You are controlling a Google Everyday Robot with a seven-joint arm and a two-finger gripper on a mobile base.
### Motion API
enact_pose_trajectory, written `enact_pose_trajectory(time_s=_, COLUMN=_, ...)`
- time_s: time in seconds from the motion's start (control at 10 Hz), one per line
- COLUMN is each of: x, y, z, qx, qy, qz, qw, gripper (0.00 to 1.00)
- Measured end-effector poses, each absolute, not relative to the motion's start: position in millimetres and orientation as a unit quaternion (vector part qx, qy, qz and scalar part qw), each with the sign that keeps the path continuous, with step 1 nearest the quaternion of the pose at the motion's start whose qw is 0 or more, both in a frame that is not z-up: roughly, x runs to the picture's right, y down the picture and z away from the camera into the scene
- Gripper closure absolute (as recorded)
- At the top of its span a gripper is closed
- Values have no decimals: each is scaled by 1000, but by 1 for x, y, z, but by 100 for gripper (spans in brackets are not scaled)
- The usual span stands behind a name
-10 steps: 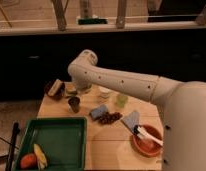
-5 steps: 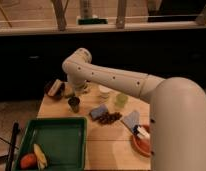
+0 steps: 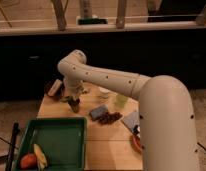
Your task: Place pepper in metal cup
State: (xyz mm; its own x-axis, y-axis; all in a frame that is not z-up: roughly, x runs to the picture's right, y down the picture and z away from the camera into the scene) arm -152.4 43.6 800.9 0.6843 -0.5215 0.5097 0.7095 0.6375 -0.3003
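On the left part of the pale wooden table (image 3: 103,146), the metal cup (image 3: 75,105) stands upright, dark and small. Just to its right sit a white cup (image 3: 103,92) and a pale green cup (image 3: 121,100); nearer the camera lies a green tray (image 3: 56,145) with an orange item and a yellow one in its corner. Behind the table runs a dark wall under a light rail. The gripper (image 3: 72,97) hangs from the white arm right above the cup, at its rim; I cannot tell how far open it is or whether it holds anything
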Motion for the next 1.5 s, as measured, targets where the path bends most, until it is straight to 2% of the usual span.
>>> enact_pose_trajectory(time_s=1.1, x=-168, y=55, z=827, qx=-271, qy=-224, qz=-368, qw=861, gripper=99)
enact_pose_trajectory(time_s=1.2, x=-167, y=55, z=828, qx=-274, qy=-222, qz=-366, qw=861, gripper=96)
enact_pose_trajectory(time_s=1.5, x=-169, y=53, z=831, qx=-278, qy=-216, qz=-361, qw=863, gripper=67)
